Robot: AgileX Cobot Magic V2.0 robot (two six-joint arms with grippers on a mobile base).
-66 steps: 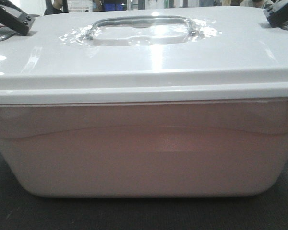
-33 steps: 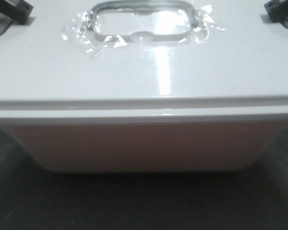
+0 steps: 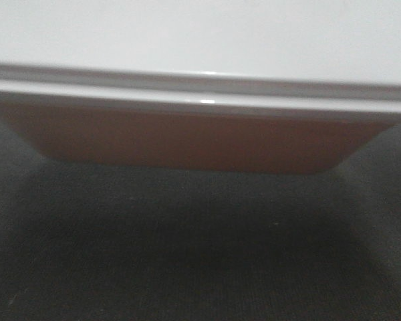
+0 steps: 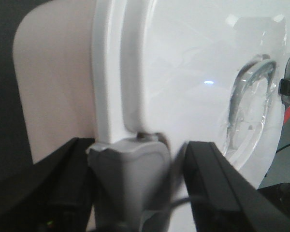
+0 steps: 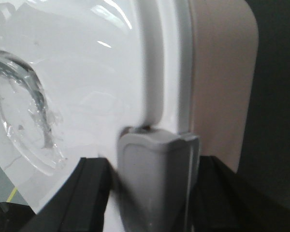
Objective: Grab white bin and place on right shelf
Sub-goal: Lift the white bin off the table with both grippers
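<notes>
Up she comes: the white bin (image 3: 187,140) has climbed in the front view, base apparently clear of the dark tabletop (image 3: 187,267), left hand (image 4: 135,166) and right hand (image 5: 152,179) each clamped on an end latch, so the carry to the unseen right shelf is next.

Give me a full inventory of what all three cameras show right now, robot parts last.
white bin: one, pinkish-white tub, fills the front view.
lid: one, glossy white, on the bin.
handle: one, clear, in the lid's recess.
grey latches: two, one in each wrist view, at the lid's rim.
dark surface: one, grey-black, below the bin.
left gripper: one, black, jaws either side of a latch.
right gripper: one, black, jaws either side of the other latch.
</notes>
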